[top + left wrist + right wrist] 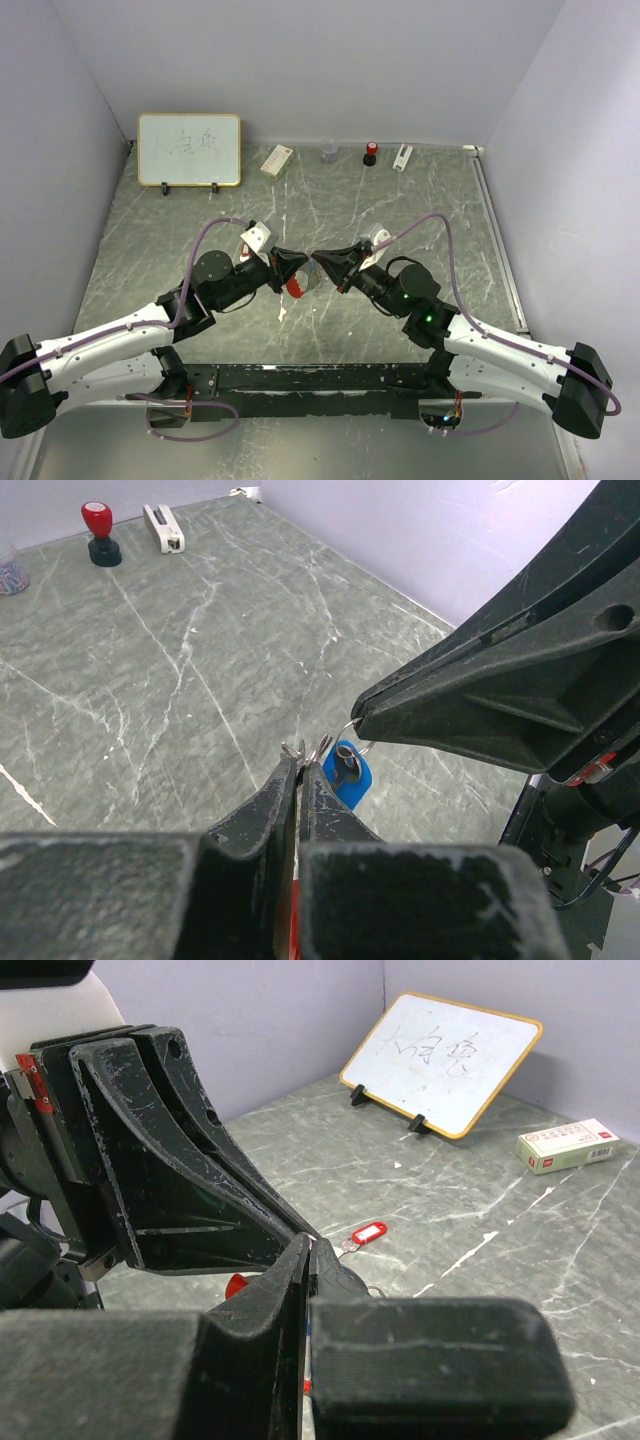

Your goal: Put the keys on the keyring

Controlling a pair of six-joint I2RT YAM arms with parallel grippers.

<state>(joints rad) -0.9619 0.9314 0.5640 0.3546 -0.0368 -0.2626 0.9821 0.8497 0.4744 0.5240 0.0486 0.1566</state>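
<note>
Left gripper (300,767) is pinching shut at lower centre, gripping thin metal of the keyring (300,286). Blue key (351,777) is hanging just right of those tips, on the ring wire. Right gripper (358,717) is reaching in from the right, clamping that same wire.

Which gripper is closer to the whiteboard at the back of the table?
Left. The left gripper sits mid-table, forward and right of the whiteboard; the right gripper faces it from further right.

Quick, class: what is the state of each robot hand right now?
Left hand: closed, pinching the keyring.
Right hand: closed, apparently pinching the same keyring.
</note>
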